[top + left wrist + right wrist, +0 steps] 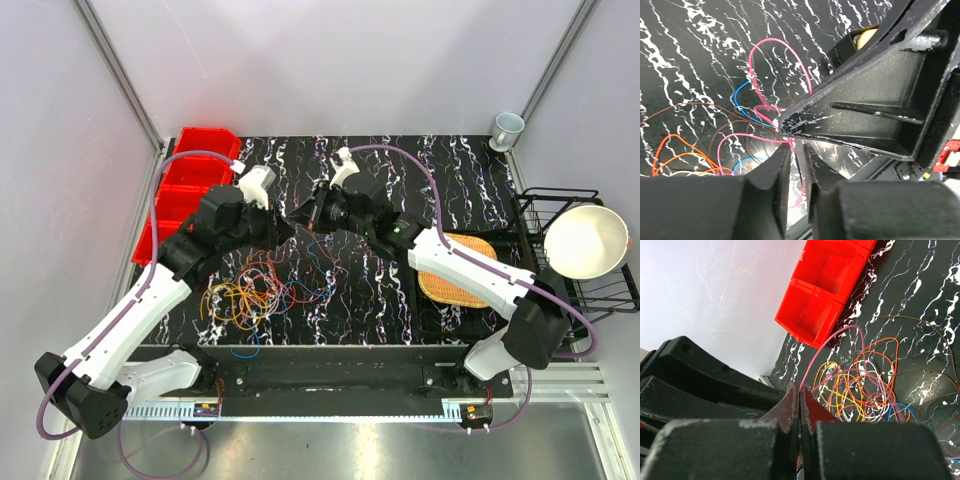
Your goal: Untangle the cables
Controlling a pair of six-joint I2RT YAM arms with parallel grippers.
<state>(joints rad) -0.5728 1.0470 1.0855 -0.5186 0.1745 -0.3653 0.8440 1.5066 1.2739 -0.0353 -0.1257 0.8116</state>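
Note:
The cables (pixel 255 290) lie in a loose tangle of orange, yellow, red, blue and whitish loops on the black marbled table, left of centre. They also show in the right wrist view (pixel 865 385). Both grippers hang close together just above and behind the tangle. My right gripper (pixel 298 215) (pixel 800 392) is shut on a pink cable (pixel 825 347) that rises from the pile. In the left wrist view the pink cable (pixel 775 45) runs from the right gripper's fingertips (pixel 790 122) down through the narrow gap of my left gripper (pixel 796 147) (pixel 283 230), whose jaws stand slightly apart.
Red bins (pixel 190 185) (pixel 825 290) stand at the table's left edge. A woven orange mat (pixel 458 270) lies at the right. A black wire rack (pixel 600 290) holds a white bowl (pixel 585 240) at far right. A cup (pixel 507 128) stands at the back right.

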